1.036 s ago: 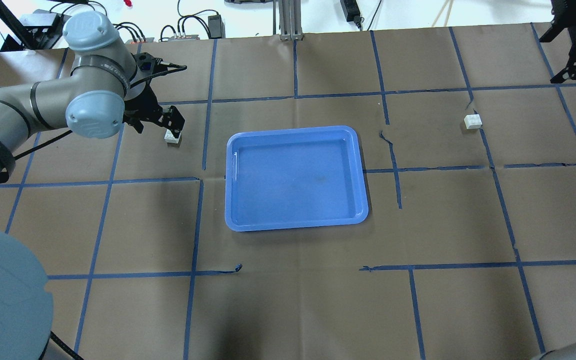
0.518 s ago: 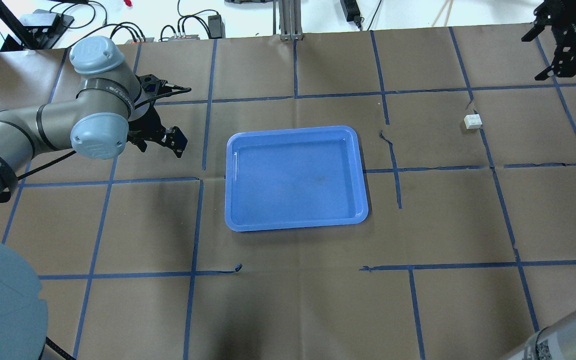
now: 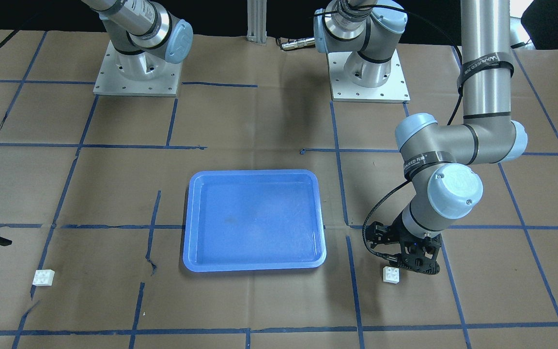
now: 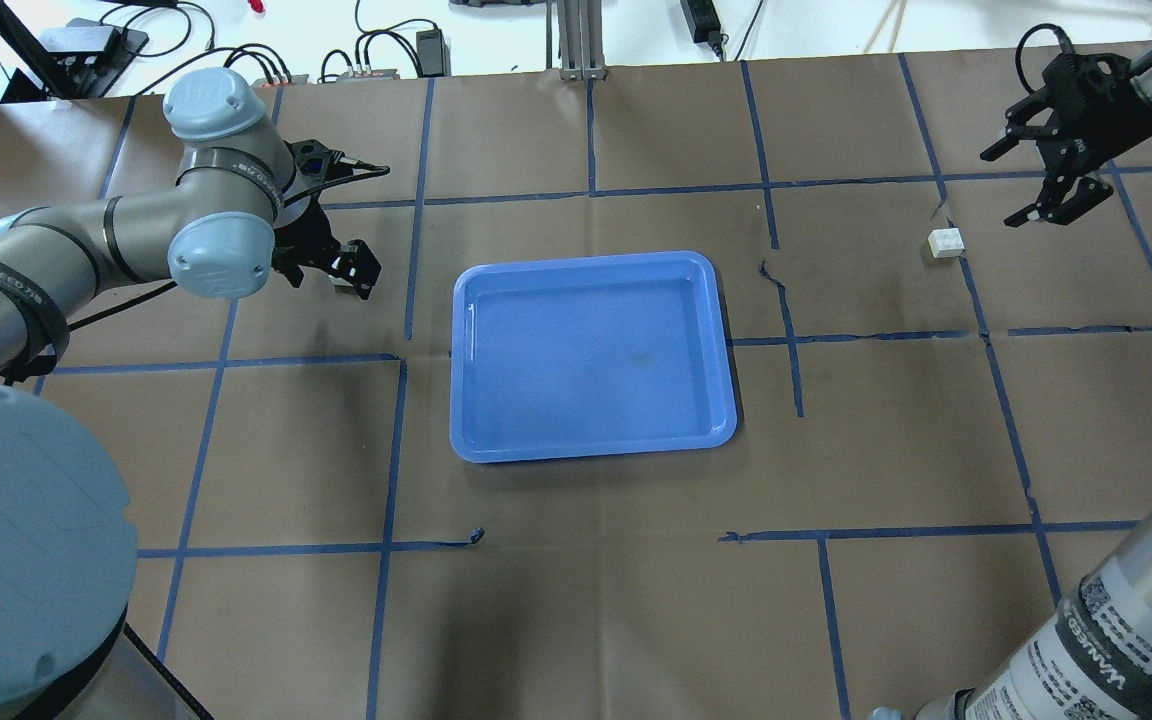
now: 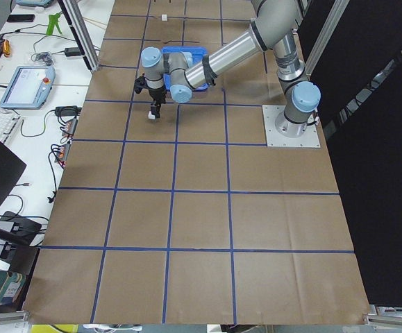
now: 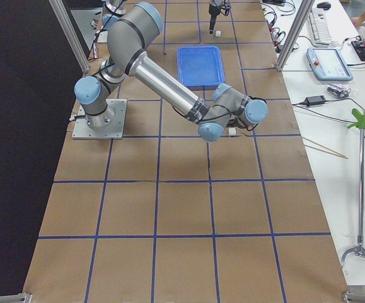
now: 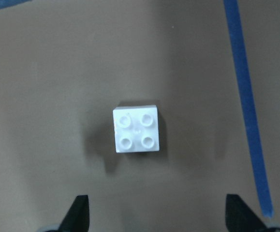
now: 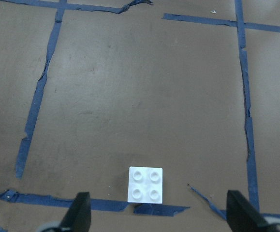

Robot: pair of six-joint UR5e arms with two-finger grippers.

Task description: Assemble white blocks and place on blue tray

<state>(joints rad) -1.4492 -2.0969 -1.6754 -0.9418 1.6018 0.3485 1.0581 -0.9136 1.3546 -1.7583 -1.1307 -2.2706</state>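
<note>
The blue tray lies mid-table, also in the front view. One white block lies on the paper beside it on my left side. My left gripper hovers over this block, open and empty. The left wrist view shows the block studs up, ahead of the spread fingertips. The other white block lies far right. My right gripper is open and empty, beyond and to the right of it. The right wrist view shows that block between the open fingertips.
Brown paper with a blue tape grid covers the table; some tape is torn and curled near the right block. Cables and power supplies lie along the far edge. The arm bases stand on the robot's side.
My left gripper has lowered over the left white block. My right gripper has swung in from the far right corner towards the right block.
</note>
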